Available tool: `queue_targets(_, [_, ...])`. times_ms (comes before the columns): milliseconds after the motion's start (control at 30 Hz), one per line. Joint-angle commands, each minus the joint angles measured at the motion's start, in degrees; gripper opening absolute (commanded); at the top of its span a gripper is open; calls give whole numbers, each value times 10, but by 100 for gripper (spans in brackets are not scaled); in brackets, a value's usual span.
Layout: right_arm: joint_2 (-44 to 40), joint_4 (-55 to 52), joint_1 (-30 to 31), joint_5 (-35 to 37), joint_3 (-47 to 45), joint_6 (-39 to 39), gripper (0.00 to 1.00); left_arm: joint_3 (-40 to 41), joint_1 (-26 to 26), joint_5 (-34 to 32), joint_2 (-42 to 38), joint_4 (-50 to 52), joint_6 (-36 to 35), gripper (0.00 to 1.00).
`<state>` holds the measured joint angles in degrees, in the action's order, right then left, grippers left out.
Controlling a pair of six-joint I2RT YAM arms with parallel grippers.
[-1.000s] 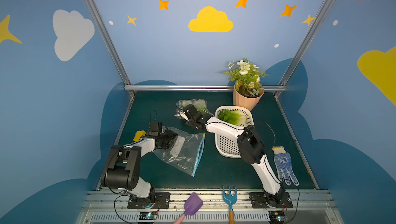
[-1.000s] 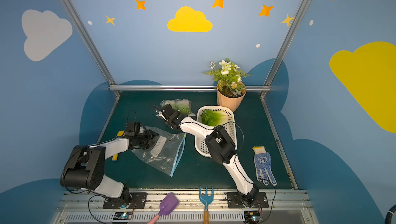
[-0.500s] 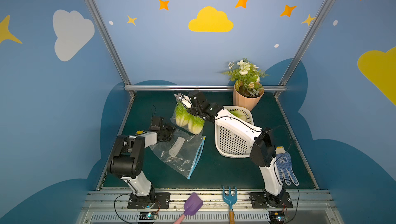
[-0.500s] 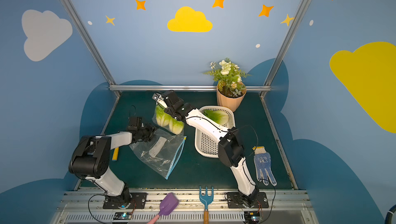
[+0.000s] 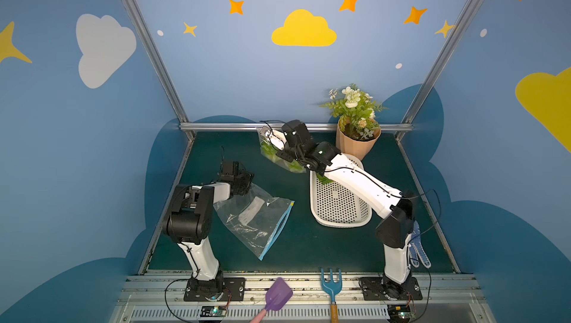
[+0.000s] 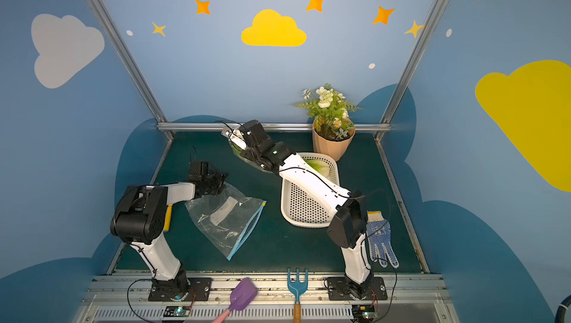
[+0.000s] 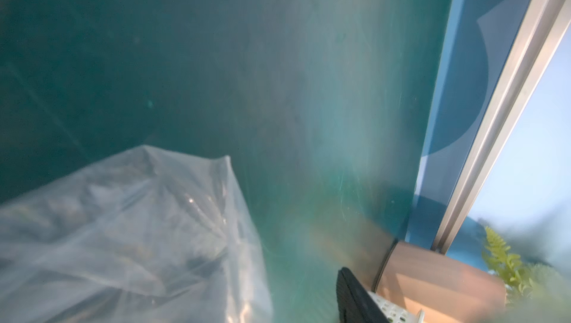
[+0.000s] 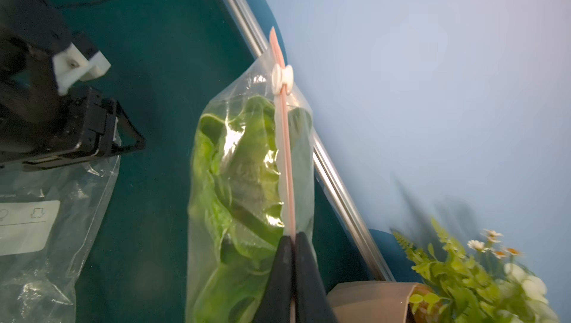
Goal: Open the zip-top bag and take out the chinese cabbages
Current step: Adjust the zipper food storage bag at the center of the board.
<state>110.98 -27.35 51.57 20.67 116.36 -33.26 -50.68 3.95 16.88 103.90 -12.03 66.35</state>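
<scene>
One chinese cabbage (image 6: 318,165) lay in the basket (image 6: 309,213), others beside it, bagged — right pincer (image 8: 292,244) clamped on the zip-top bag (image 8: 247,182), left pincer (image 6: 222,178) unclear.

Bare mat (image 5: 302,244) between flat bag (image 5: 253,222) and basket (image 5: 340,210); hanging zip-top bag (image 5: 272,154), flowerpot (image 5: 355,145) behind.
</scene>
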Motion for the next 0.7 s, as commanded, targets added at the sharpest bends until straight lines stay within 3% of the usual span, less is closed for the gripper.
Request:
queue_targets(0, [-45,9,4,-23,-4,16,0,1,-1,-43,4,38,9,62])
queue_targets(467, [-127,13,13,-75,-103,80,0,-34,-4,-110,-259,165,-81,81])
queue_targets(533, [-133,13,17,-93,-112,89,0,-36,-10,-100,-294,177,-105,81])
queue_targets(667, [-142,17,27,-129,-130,100,0,-58,-47,-15,-353,235,-195,81])
